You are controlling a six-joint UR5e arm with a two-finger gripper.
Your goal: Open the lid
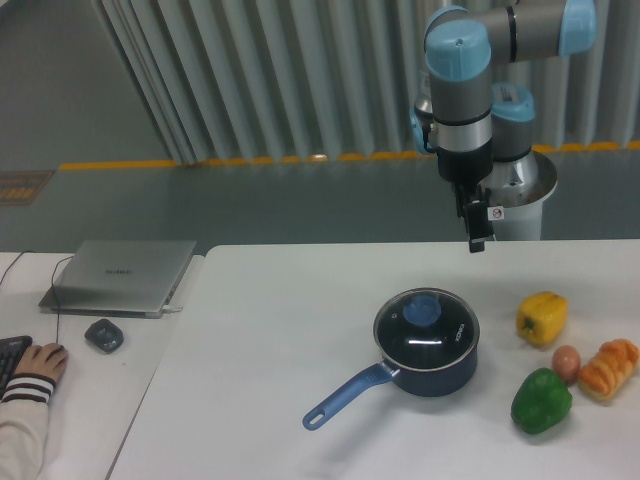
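I see a white table [300, 330] filling the lower frame, with a grey floor, a yellow floor line [250, 160] and a ribbed grey wall [260, 70] behind it. To the left sits a lower desk with a closed laptop [120, 275], a mouse [104, 335] and a person's hand [40, 362] at a keyboard that the frame edge cuts off. The lid [427, 325] sits flat on the pan [430, 375], right of the table's centre, knob [424, 308] facing up; being round, it has no long axis of its own, while the pan's handle [345, 397] runs down and left toward me. Right of the pan lie a yellow pepper [541, 317], a green pepper [541, 401], an egg [566, 362] and a bread roll [608, 368], the roll just inside the right edge. The gripper [478, 240] hangs high above the table's far edge, well apart from the lid, pointing down; I see it edge-on, so I cannot tell how far the fingers are spread, and nothing shows in them.
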